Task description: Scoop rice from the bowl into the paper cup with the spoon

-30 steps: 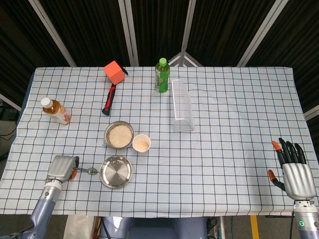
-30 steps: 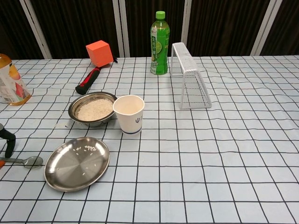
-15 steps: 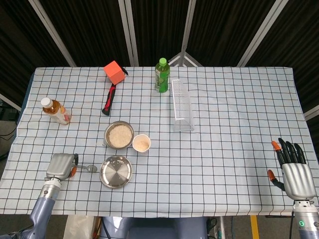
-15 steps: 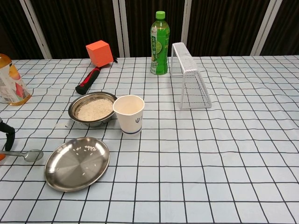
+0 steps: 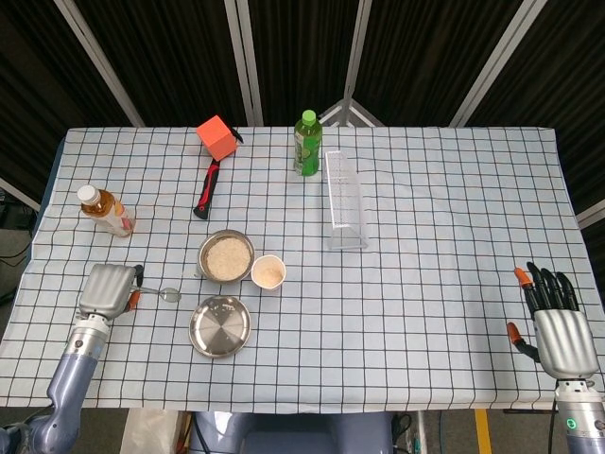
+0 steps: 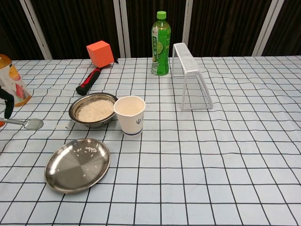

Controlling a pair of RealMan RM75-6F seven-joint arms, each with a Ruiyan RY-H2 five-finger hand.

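Rice fills bowl (image 5: 226,256); left hand (image 5: 105,288) grips empty spoon (image 5: 163,294); right hand (image 5: 561,326) splayed.

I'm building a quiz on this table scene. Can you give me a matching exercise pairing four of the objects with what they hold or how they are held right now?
Things:
1. spoon
2. bowl
3. paper cup
4. steel plate

States:
A. carries only a few stray grains
B. filled with white rice
C. held by the left robot hand, its scoop end pointing toward the bowl
D. stands upright just right of the bowl

Pairs: 1-C, 2-B, 3-D, 4-A
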